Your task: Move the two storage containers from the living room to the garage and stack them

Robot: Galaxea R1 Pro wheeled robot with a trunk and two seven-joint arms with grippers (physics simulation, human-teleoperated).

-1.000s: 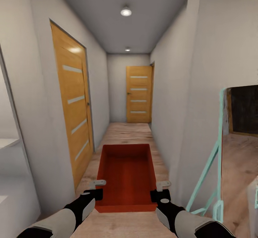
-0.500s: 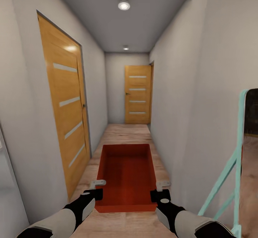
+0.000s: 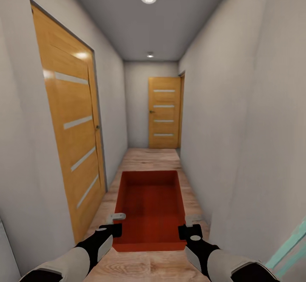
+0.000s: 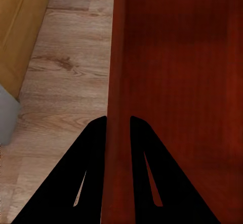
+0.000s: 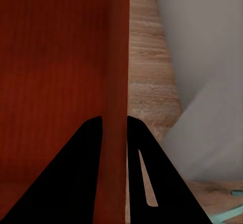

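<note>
The carrying step is in hand: the left tool (image 3: pixel 115 221) and the right tool (image 3: pixel 190 223) each pinch a side wall of the storage container (image 3: pixel 149 205), held at 12 o'clock above the hallway floor (image 3: pixel 151 158); next, I think, drive on to the garage.

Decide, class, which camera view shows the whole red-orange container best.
The head view: the storage container appears complete, carried between the left gripper and right gripper. Each wrist view shows one wall clamped between fingers, plus part of the inside.

Head camera down the hallway; wrist cameras close along container (image 3: pixel 149 207) walls.
</note>
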